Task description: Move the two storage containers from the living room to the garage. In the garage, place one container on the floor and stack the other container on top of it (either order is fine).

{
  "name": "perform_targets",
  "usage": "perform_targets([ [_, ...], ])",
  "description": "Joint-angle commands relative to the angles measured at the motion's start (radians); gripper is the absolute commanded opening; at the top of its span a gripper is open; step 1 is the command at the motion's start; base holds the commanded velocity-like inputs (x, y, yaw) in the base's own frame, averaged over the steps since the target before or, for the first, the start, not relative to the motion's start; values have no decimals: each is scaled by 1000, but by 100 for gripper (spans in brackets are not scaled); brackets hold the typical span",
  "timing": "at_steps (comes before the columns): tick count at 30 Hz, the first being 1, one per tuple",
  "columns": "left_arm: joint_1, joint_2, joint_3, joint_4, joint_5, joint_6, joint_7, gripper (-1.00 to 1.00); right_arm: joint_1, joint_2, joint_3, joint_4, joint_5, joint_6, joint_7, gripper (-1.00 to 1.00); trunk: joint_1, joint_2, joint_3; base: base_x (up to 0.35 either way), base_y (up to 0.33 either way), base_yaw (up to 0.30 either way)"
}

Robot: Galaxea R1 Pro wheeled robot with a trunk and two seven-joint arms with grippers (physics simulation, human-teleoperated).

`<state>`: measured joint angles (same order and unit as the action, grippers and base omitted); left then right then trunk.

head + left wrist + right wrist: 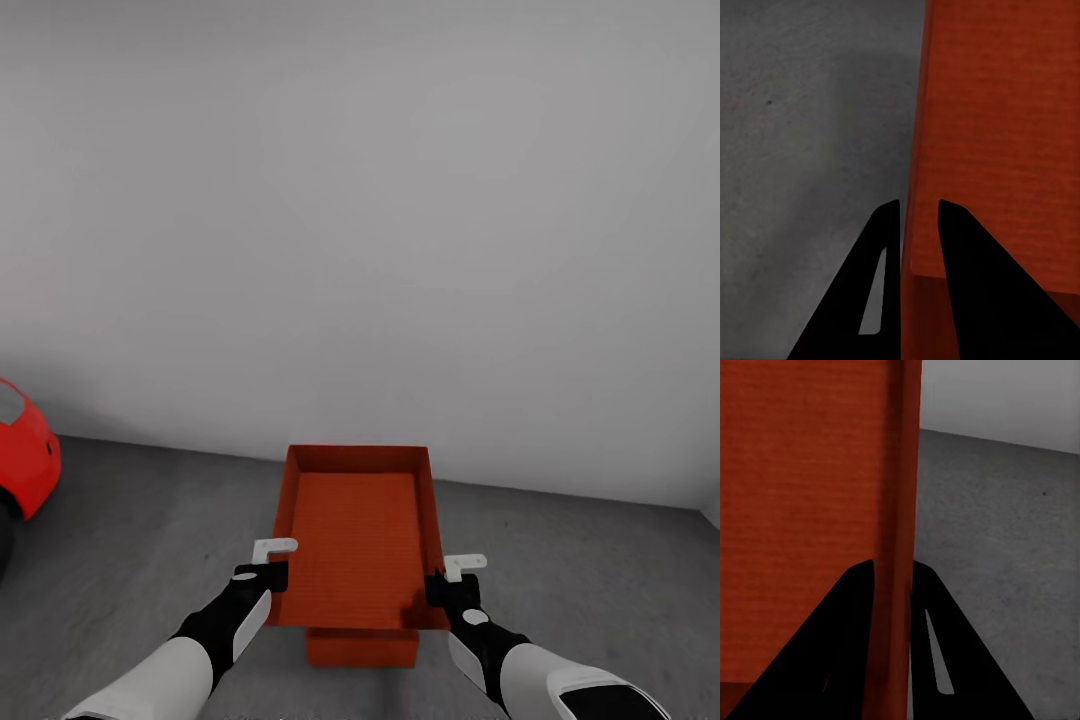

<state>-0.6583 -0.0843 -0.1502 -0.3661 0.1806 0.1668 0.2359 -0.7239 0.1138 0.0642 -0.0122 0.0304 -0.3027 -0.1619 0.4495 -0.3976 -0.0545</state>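
Observation:
An orange-red storage container point(360, 530) hangs over the dark grey floor point(150, 540) of the garage, held level by both arms. My left gripper point(272, 567) is shut on its left side wall, with the fingers on either side of the thin wall point(916, 150). My right gripper point(448, 580) is shut on the right side wall point(900, 495) in the same way. Directly below, the near end of a second storage container point(362, 648) pokes out from under the held one; the rest of it is hidden. I cannot tell whether the two touch.
A plain white-grey wall point(360, 200) rises just beyond the containers. The front of a red car point(25, 455) stands at the far left. Bare concrete floor spreads to both sides of the containers.

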Motion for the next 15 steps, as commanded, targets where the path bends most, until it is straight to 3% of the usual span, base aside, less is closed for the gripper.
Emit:
perform_targets([
  [1,-1,1,44,-45,-10,8,14,-100,-1,0,-24,3,-23,-6,-13,-100,1,-3,-4,0,0,0],
  [15,-1,1,44,-45,-10,8,14,-100,0,0,-24,3,-22,-6,-11,-100,1,-3,-26,0,0,0],
])
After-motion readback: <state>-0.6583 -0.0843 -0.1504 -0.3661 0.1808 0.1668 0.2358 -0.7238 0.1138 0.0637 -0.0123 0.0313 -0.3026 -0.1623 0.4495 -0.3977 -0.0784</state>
